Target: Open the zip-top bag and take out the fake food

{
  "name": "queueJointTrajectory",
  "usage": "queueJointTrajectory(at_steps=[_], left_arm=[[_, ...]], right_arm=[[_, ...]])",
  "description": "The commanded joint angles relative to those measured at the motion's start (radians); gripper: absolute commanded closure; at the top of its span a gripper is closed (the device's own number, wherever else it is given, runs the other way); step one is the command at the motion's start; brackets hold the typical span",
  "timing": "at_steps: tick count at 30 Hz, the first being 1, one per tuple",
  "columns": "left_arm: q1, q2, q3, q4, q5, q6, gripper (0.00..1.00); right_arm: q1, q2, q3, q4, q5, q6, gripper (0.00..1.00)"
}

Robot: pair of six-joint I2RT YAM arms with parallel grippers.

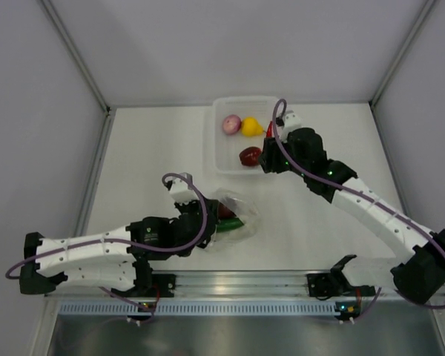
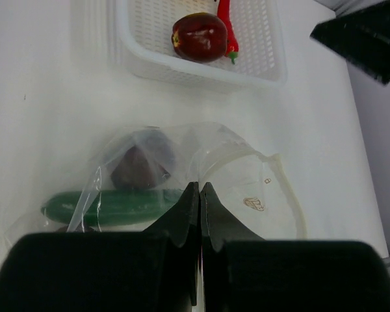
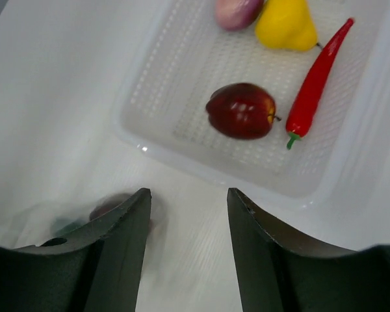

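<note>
status: judged well past halfway. bag mouth spread in a rounded loop, so opening counted as done. apple, pear, onion and chili out and lying in basket. cucumber and dark purple piece not yet removed, both inside bag.

table: white, flat, matte.

basket: rigid white plastic, rectangular, rounded corners, fine mesh floor and walls; far middle of table.

bag: thin clear film, crumpled and glossy, thicker zip strip around mouth; middle of table, near basket, not touching it.

left gripper: black fingers pressed tight together, seemingly pinching bag film at near edge of mouth.

right gripper: black fingers parted, nothing between them; hanging over table just beside basket's near wall.

cucumber: long, green, smooth, lying crosswise under film.

chili: slim, tapered, glossy red, small green stem; just beside apple.

apple: round, dark red, shiny, yellowish patch near stem; near end of basket.

pear: yellow, bulbous, smooth; far end of basket, just beside onion.

onion: pinkish, rounded, partly cut off in right wrist view.

dark purple piece: dull, roughly pointed, blurred by film; kind not clear; just beyond cucumber.
</note>
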Motion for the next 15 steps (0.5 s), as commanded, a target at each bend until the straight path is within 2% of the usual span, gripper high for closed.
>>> queueJointTrajectory(at_steps=[1,6,11,15], left_arm=[[0.001,0.011,0.075,0.006,-0.07,-0.01,1.0],[0.001,0.051,0.147,0.008,-0.082,0.005,1.0],[0.0,0.12,0.199,0.008,-0.079,0.005,1.0],[0.0,0.169,0.236,0.008,-0.073,-0.02,1.0]], right_arm=[[0.068,-0.106,-0.062,0.049,-0.071,0.032,0.49],[0.176,-0.222,-0.177,0.11,-0.175,0.075,0.51],[0.277,-0.29,-0.228,0.143,-0.166,0.139,0.68],[0.38,-0.325,-0.249,0.149,-0.091,0.159,0.74]])
